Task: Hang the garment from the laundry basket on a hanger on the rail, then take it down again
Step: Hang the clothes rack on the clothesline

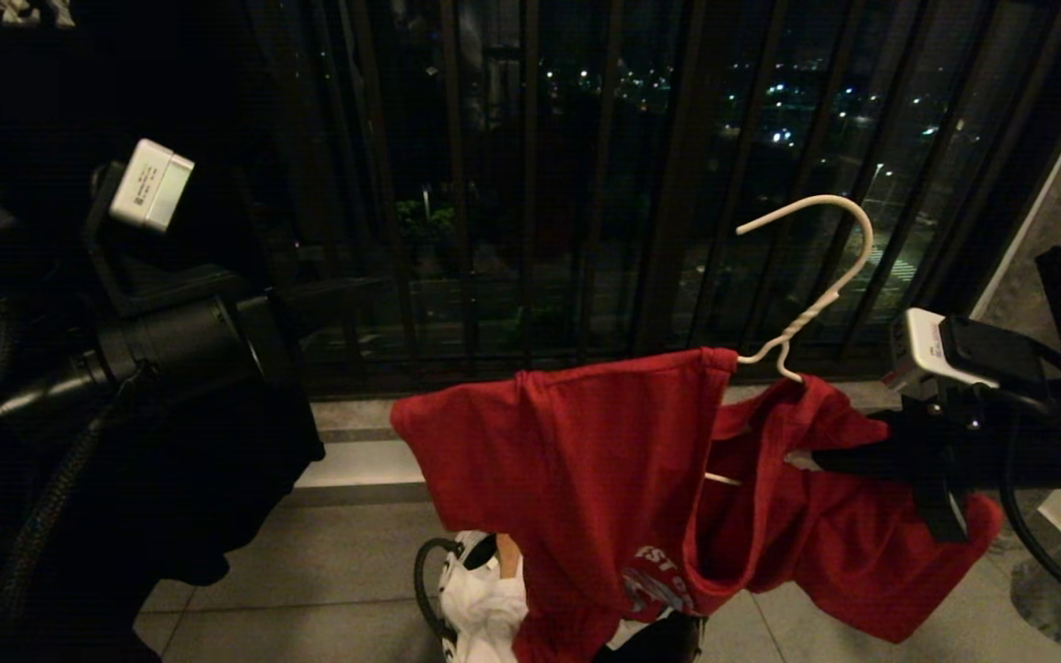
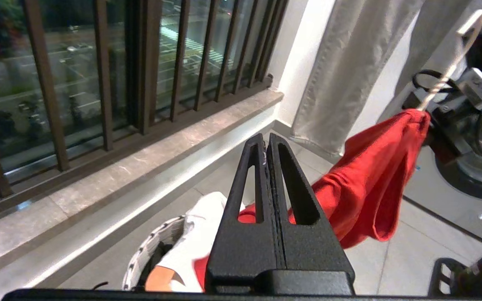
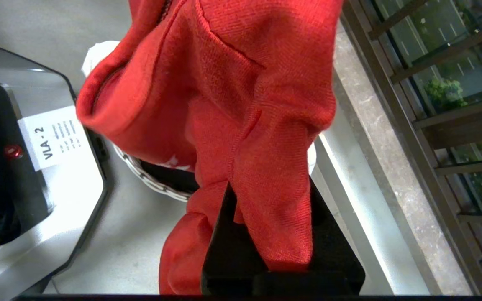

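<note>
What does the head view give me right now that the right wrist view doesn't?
Only the head view shows the white wire hanger, its hook free in the air and its neck coming out of the red T-shirt, plus the shirt's white lettering and the left arm raised off to the left, away from the cloth. Only the right wrist view shows the right end effector shut on a fold of the shirt up close, and the robot's labelled base. Both show the shirt hanging over the laundry basket and the dark window bars.
</note>
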Available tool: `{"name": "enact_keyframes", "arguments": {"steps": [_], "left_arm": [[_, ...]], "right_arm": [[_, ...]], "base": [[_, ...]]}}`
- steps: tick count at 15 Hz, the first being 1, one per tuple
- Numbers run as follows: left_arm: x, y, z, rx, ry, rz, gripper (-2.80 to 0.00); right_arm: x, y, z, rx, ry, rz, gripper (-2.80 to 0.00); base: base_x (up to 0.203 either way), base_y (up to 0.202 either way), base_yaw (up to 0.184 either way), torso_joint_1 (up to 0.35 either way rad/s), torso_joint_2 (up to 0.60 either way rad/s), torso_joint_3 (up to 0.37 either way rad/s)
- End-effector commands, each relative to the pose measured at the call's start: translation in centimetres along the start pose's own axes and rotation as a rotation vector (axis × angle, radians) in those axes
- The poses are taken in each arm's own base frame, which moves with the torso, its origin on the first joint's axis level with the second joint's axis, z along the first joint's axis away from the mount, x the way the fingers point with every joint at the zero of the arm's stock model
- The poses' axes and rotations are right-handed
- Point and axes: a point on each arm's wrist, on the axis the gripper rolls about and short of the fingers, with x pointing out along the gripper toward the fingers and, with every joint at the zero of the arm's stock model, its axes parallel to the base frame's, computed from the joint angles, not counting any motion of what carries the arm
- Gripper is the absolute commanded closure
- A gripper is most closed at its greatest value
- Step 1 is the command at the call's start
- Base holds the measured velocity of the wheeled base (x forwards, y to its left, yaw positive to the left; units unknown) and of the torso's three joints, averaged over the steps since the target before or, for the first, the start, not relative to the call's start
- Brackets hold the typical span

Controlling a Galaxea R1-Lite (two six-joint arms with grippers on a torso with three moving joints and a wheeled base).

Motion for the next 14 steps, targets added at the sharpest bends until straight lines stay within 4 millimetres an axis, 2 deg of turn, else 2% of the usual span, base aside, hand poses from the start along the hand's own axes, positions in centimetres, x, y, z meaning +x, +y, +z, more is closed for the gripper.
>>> {"name": "enact_keyframes", "arguments": {"steps": [1, 14], "left_arm": [[0.20, -0.03, -0.08, -0.004, 0.002, -0.011, 0.00], [1.06, -0.41, -0.88, -0.027, 0.026, -0.042, 0.00]], "right_arm": [[0.08, -0.01, -0.04, -0.003, -0.001, 0.005, 0.00], [-0.33, -0.35, -0.04, 0.000, -0.001, -0.019, 0.00]], "base": [[0.000, 0.000, 0.000, 0.000, 0.00, 0.000], [0.000, 0.000, 0.000, 0.000, 0.00, 0.000]]}}
